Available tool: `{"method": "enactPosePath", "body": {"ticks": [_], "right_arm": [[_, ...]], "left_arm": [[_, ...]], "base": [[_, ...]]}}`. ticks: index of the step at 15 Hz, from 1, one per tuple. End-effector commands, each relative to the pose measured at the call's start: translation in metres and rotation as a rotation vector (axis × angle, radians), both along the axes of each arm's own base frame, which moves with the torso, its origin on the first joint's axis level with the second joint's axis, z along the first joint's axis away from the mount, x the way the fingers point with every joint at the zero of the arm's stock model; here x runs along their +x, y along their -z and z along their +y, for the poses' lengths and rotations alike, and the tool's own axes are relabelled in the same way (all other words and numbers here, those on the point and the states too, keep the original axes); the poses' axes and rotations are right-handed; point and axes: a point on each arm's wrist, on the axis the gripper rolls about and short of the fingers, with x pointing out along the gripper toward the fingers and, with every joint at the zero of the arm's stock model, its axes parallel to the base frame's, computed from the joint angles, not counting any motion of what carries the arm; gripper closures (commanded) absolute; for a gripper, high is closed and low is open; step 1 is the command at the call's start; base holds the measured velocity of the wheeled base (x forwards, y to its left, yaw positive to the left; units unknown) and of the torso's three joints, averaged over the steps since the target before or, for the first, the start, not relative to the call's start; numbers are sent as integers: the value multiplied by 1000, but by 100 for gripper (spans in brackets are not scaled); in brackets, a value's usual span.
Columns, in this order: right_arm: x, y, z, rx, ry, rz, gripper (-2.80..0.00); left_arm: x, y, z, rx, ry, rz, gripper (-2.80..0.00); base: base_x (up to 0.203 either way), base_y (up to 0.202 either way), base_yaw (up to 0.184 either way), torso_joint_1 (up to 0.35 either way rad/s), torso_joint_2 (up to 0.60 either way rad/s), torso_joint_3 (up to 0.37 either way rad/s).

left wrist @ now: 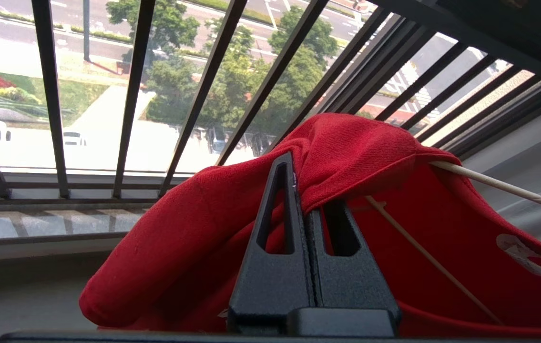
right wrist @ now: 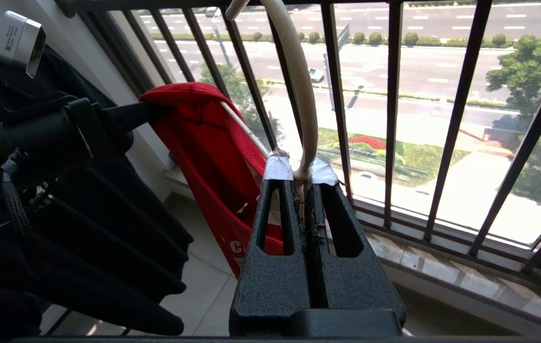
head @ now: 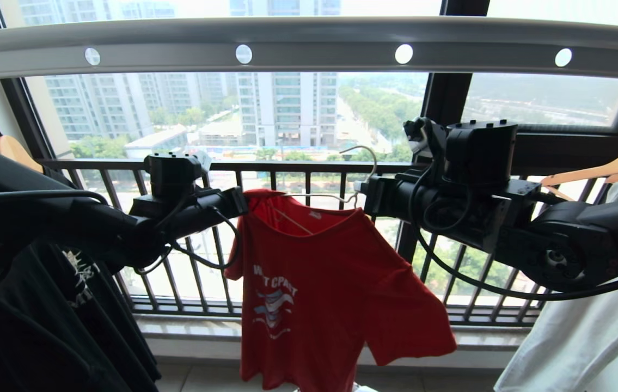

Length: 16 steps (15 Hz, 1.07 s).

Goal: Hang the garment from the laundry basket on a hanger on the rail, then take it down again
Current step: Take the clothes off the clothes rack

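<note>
Red shirt on its wire hanger, held below the rail between both hands

The rail (head: 309, 46) spans the top of the frame; beneath it, at centre, the garment (head: 319, 288) hangs on the hanger (head: 360, 163), whose hook is free of the rail. The right hand (head: 366, 197), right of centre, is pinched on the hanger's twisted neck; the left hand (head: 240, 201), left of centre, is clamped on the shirt's shoulder. Whether hanging up or taking down cannot be told; hooking needs a lift to the rail. The laundry basket is out of view
</note>
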Motion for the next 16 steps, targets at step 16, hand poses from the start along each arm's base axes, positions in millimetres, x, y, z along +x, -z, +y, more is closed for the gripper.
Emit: {"method": "enactPosePath", "body": {"ticks": [16], "right_arm": [[-15, 0, 8, -4, -42, 2, 0]], "left_arm": [[16, 0, 17, -87, -33, 6, 0]], "base": [[0, 0, 0, 0, 0, 0]]}}
